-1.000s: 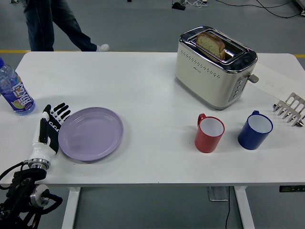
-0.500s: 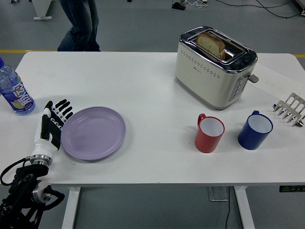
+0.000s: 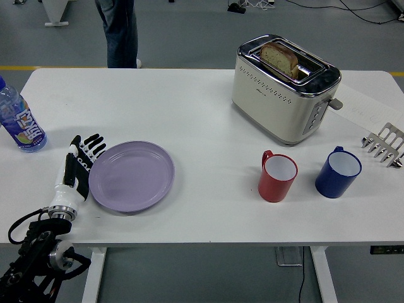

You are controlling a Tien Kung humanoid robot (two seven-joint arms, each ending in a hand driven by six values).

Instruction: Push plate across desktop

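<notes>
A lilac plate (image 3: 131,175) lies flat on the white table (image 3: 202,113), left of centre. My left hand (image 3: 81,165) stands on edge against the plate's left rim, its black fingers held straight and holding nothing. The left arm comes up from the lower left corner. My right arm is out of view.
A blue-capped drink bottle (image 3: 19,123) stands at the far left edge. A cream toaster (image 3: 284,88) with a bread slice sits at the back right. A red mug (image 3: 276,177), a blue mug (image 3: 338,172) and a metal rack (image 3: 385,145) stand to the right. A person's legs (image 3: 121,31) show beyond the table.
My left hand has slid to the right and the plate has moved right with it. The person behind the table has walked to the right.
</notes>
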